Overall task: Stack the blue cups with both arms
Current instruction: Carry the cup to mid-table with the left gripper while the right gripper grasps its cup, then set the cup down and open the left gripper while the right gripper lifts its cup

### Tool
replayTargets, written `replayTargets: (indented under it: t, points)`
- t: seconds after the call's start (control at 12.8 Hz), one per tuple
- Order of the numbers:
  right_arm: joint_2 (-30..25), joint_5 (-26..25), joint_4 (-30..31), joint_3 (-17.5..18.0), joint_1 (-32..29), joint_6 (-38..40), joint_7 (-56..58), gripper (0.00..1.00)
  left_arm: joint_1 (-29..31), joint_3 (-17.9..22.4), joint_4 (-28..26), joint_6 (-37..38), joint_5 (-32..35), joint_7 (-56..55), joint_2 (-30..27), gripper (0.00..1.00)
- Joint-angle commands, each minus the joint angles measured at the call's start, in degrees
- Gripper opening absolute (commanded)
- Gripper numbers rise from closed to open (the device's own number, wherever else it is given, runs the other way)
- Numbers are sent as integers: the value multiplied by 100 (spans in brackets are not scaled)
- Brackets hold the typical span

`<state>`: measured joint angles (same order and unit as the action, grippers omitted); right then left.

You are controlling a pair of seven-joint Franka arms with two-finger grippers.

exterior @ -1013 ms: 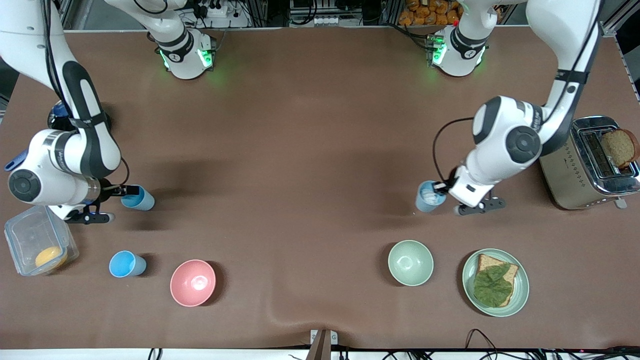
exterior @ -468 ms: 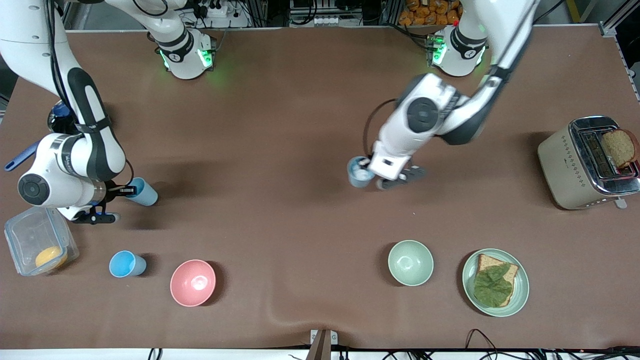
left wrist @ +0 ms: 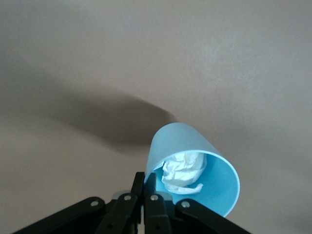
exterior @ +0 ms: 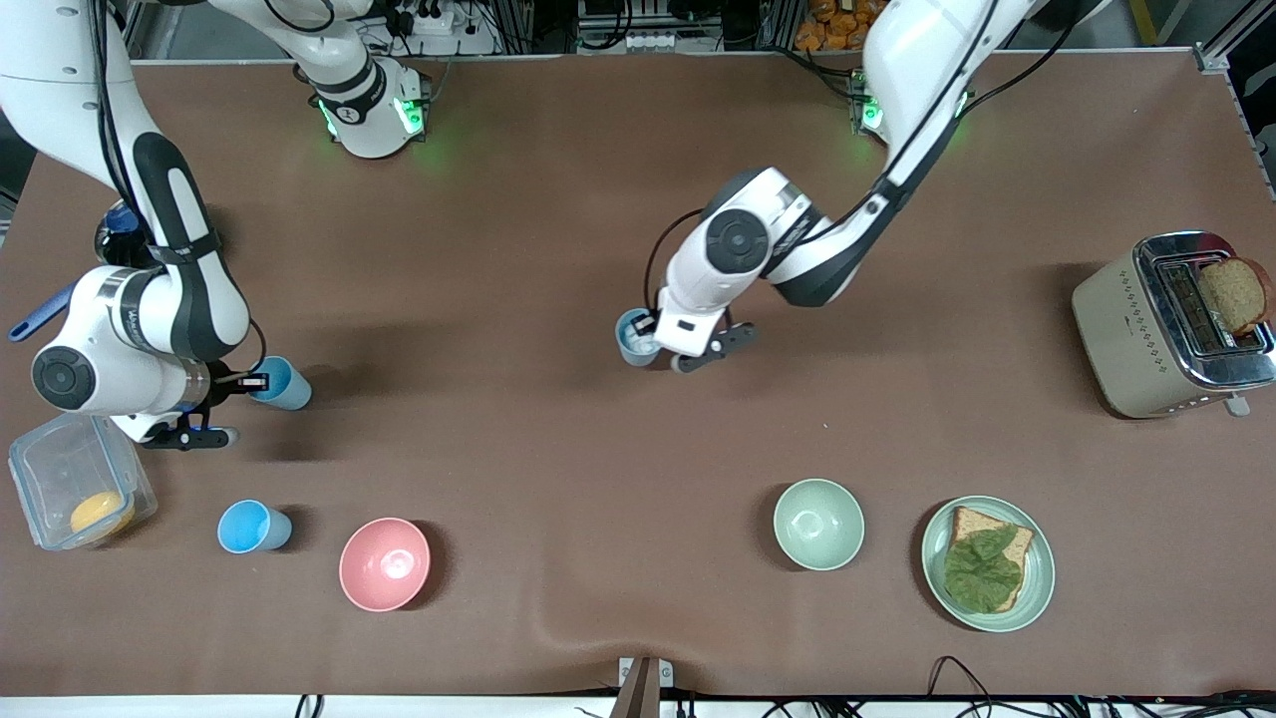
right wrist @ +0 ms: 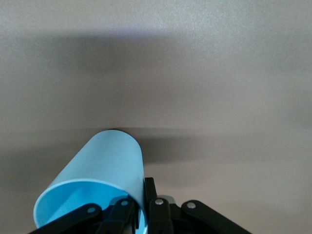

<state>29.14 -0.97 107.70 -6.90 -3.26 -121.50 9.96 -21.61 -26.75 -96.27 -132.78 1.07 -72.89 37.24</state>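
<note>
1. The left gripper pinches the rim of a grey-blue cup with paper inside. It is up over the middle of the table.
2. The right gripper pinches the rim of a sky-blue cup, which tilts, near the plastic box.
3. The two held cups are well apart, with bare table between them.
4. I think the right arm's cup has farther to go.
5. Another blue cup stands beside the pink bowl.
</note>
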Motion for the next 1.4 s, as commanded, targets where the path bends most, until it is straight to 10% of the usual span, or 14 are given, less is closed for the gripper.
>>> replayTargets:
  t: [0.0, 0.16, 0.31, 0.86, 1.32]
  points:
    - [-223, 9, 14, 57, -60, 82, 164, 0, -492, 363, 424, 6, 148, -313, 344, 0]
    - [-434, 44, 6, 92, -52, 319, 199, 0, -555, 408, 538, -20, 148, -340, 485, 4]
    - [-654, 386, -38, 118, 1, 660, 199, 0, -555, 408, 565, -20, 165, -331, 460, 99]
    - [-1103, 1371, -775, 171, 887, 2453, -2, 0, -20, 434, 715, 1155, 218, -331, -1435, 100]
    - [-1191, 2043, -1145, 163, 2759, 2483, -3364, 0, 1279, 425, 715, 2887, 227, 1430, -2827, 100]
